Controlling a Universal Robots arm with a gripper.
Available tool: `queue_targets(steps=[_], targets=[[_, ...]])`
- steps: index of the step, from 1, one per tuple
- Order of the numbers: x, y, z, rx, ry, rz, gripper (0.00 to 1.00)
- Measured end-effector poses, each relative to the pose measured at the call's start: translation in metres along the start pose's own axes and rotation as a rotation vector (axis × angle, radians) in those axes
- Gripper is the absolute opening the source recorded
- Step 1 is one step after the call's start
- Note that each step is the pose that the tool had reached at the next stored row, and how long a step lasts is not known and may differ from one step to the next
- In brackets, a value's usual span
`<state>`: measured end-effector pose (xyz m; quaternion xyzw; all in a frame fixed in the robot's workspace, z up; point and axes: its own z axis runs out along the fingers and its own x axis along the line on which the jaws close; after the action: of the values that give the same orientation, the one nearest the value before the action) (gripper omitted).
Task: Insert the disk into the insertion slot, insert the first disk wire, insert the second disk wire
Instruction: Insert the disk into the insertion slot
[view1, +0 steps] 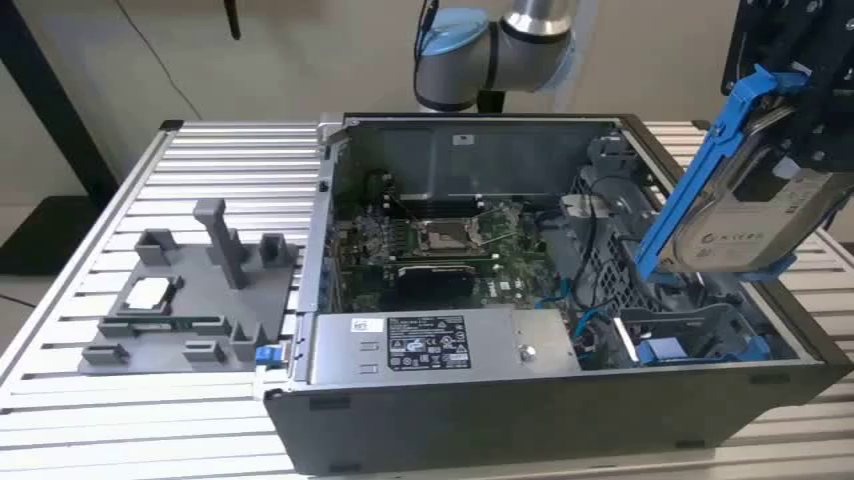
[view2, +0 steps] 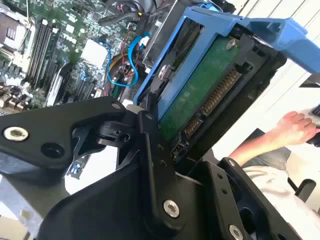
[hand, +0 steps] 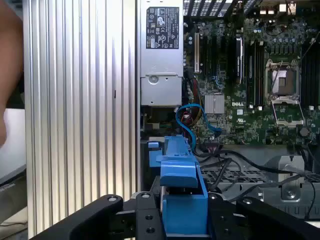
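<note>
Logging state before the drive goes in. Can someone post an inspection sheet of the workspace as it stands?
Surface: slatted metal table; open computer case lying on it.
Job's things: disk in its blue frame, tilted, held above the case's end at the exterior view's right; insertion slot below it, disk not yet in.
Clutter: grey fixture tray with small parts, beside the case at the exterior view's left.
Grippers: gripper shut on the disk's frame.
Cables: blue cable looped inside the case; disk's connector bare, no wire plugged in.
Surroundings: a person's hand in the second wrist view, apart from the disk.
</note>
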<state>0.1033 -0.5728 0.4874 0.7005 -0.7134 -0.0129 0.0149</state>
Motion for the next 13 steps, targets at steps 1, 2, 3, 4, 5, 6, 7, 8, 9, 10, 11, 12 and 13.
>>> queue_targets(steps=[1, 2, 3, 4, 5, 6, 7, 8, 9, 10, 11, 12, 13], targets=[[0.0000, 0.0000, 0.0000, 0.0000, 0.0001, 0.000, 0.33], [0.0000, 0.0000, 0.0000, 0.0000, 0.0000, 0.000, 0.33], [0.0000, 0.0000, 0.0000, 0.0000, 0.0001, 0.000, 0.33], [0.0000, 0.0000, 0.0000, 0.0000, 0.0000, 0.000, 0.33], [0.0000, 0.0000, 0.0000, 0.0000, 0.0001, 0.000, 0.33], [0.0000, 0.0000, 0.0000, 0.0000, 0.0001, 0.000, 0.33], [0.0000, 0.0000, 0.0000, 0.0000, 0.0001, 0.000, 0.33], [0.0000, 0.0000, 0.0000, 0.0000, 0.0000, 0.000, 0.33], [0.0000, 0.0000, 0.0000, 0.0000, 0.0000, 0.000, 0.33], [0.0000, 0.0000, 0.0000, 0.0000, 0.0000, 0.000, 0.33], [0.0000, 0.0000, 0.0000, 0.0000, 0.0001, 0.000, 0.33], [0.0000, 0.0000, 0.0000, 0.0000, 0.0000, 0.000, 0.33], [0.0000, 0.0000, 0.0001, 0.0000, 0.0001, 0.000, 0.33]])
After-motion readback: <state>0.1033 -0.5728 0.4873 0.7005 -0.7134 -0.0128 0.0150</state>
